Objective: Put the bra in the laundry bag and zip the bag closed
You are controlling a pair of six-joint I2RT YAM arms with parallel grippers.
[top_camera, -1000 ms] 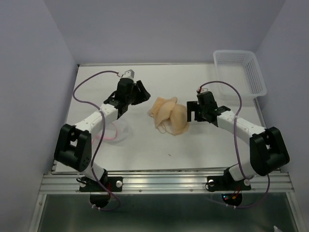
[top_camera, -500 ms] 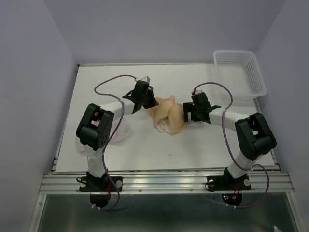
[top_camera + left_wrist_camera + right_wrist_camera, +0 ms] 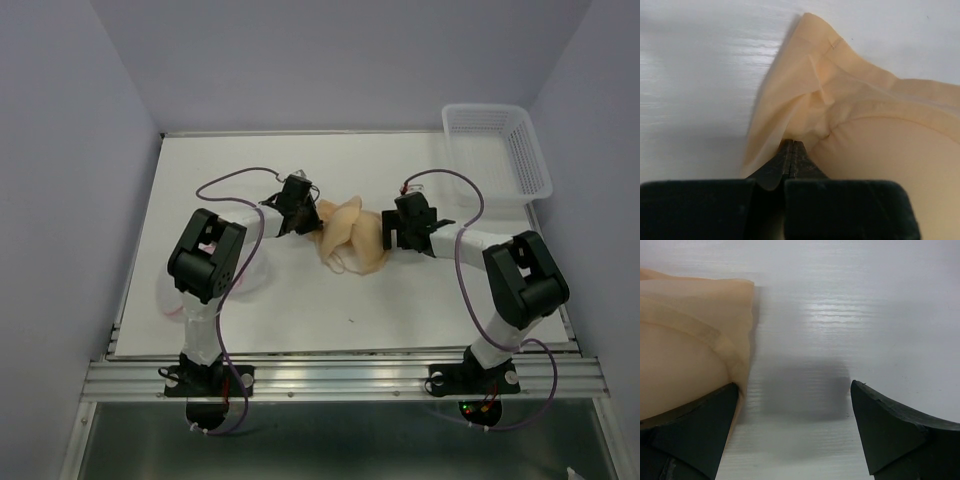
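Two arms meet at the bra point(image 3: 350, 235) on the table point(image 3: 230, 160) in the top view: our left claw point(image 3: 303, 215) at its left edge, our right claw point(image 3: 392, 230) at its right. The bag point(image 3: 256, 272) lies apart, beside the left arm. In the left wrist view, we see the jaws pinched shut on a fold of the bra's edge. In the right wrist view, the jaws gape wide, one finger point(image 3: 695, 425) touching the bra, gripping nothing.

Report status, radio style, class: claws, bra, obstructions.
Left claw shut, pinching bra edge. Right claw open beside bra. Bra on table, outside laundry bag. Left arm overhangs bag.
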